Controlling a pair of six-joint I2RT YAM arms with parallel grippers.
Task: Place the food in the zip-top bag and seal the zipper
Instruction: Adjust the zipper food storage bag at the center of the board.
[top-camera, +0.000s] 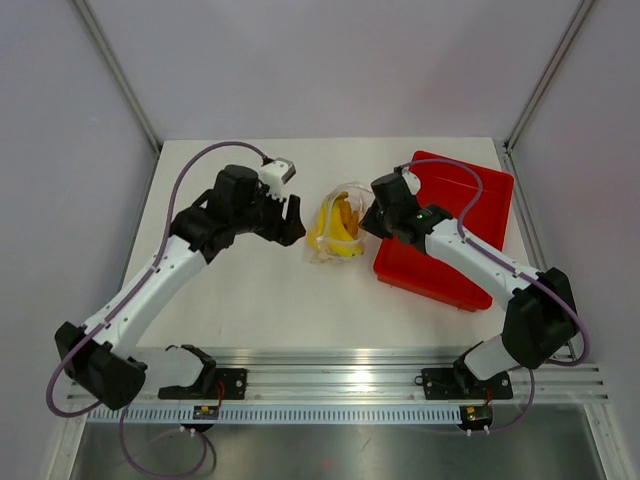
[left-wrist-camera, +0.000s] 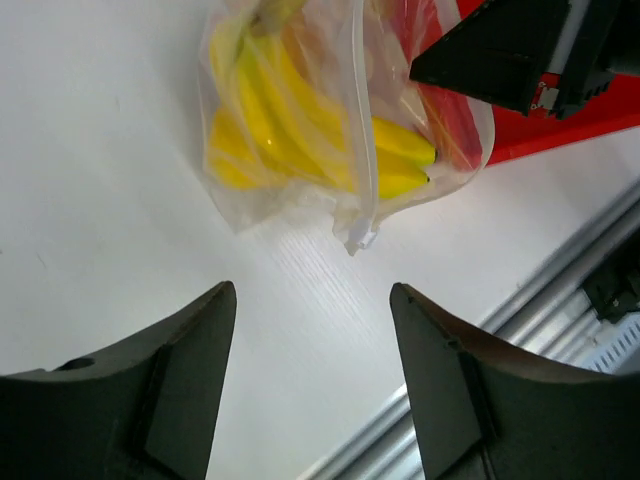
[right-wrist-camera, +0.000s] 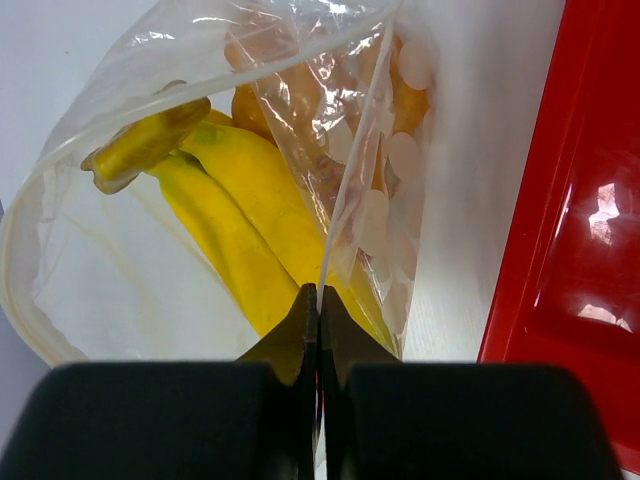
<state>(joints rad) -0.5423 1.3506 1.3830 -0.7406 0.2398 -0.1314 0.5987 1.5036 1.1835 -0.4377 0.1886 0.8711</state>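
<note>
The clear zip-top bag lies on the white table between the arms, with the yellow banana and orange-yellow pieces inside. In the right wrist view the bag shows the banana, knobbly orange pieces and whitish spots. My right gripper is shut on the bag's zipper edge, at the bag's right side. My left gripper is open and empty, just left of the bag, over bare table. The watermelon slice is not clearly seen.
A red tray lies right of the bag, under the right arm; its edge shows in the right wrist view. A metal rail runs along the table's near edge.
</note>
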